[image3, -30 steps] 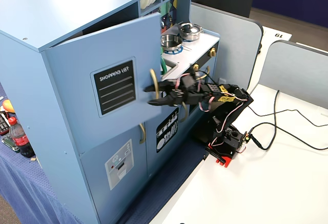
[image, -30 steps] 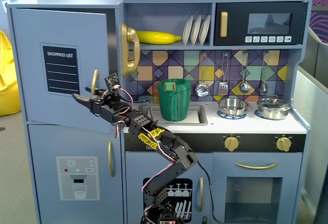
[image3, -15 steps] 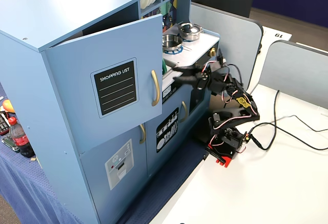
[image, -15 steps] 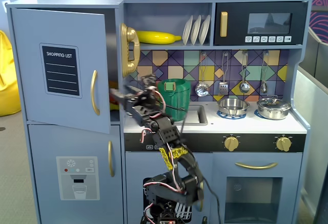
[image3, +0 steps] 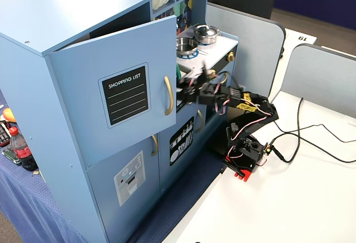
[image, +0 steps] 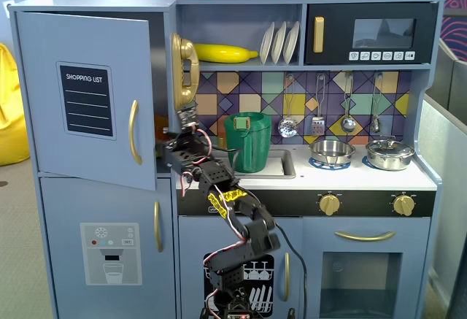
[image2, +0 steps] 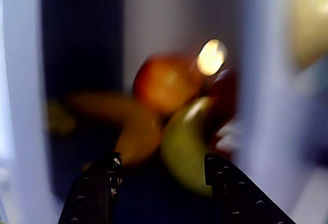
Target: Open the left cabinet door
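Note:
The left cabinet door (image: 87, 78) is blue-grey with a black "SHOPPING LIST" panel and a vertical gold handle (image: 133, 131). It stands partly open, swung outward on its left hinge in both fixed views (image3: 83, 87). My gripper (image: 169, 144) is just right of the door's free edge, behind the handle (image3: 168, 95), at the cabinet opening (image3: 183, 90). In the wrist view the gripper (image2: 161, 162) is open and empty. Its black fingers (image2: 100, 183) point into the dark cabinet at blurred toy fruit (image2: 166, 83).
Below is the blue door with the grey dispenser panel (image: 109, 253). A green pitcher (image: 246, 142) stands in the sink right of the arm, with pots (image: 332, 151) on the counter. Cables (image3: 311, 137) run over the white table; grey partitions (image3: 250, 43) stand behind.

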`<state>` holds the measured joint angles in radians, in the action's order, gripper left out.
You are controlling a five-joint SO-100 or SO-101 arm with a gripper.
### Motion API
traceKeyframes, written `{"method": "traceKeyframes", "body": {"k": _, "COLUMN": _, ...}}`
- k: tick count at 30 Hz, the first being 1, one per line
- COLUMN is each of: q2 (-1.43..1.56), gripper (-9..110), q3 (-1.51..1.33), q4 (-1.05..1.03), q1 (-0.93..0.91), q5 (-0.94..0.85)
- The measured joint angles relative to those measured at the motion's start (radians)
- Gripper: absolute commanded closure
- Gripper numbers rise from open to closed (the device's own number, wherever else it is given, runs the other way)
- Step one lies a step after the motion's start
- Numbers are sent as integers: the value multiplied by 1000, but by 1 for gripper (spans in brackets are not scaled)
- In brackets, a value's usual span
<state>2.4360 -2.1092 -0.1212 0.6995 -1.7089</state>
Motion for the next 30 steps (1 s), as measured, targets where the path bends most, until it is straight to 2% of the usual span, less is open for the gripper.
{"method": "traceKeyframes", "body": {"k": 9, "q2": -14, "gripper": 90, "q3": 2, "q4": 57, "q1": 379, "q5": -110}}
{"method": "traceKeyframes", "body": {"k": 12, "q2": -12, "gripper": 91, "q3": 2, "q4": 54, "q1": 374, "q5": -107}}
{"method": "traceKeyframes", "body": {"k": 16, "q2": 40, "gripper": 92, "q3": -46, "q4": -63, "q1": 164, "q5": -8}}
{"method": "traceKeyframes", "body": {"k": 23, "q2": 244, "gripper": 93, "q3": -273, "q4": -486, "q1": -350, "q5": 229}}
{"method": "traceKeyframes", "body": {"k": 30, "q2": 423, "gripper": 93, "q3": -494, "q4": -853, "q1": -555, "q5": 313}}
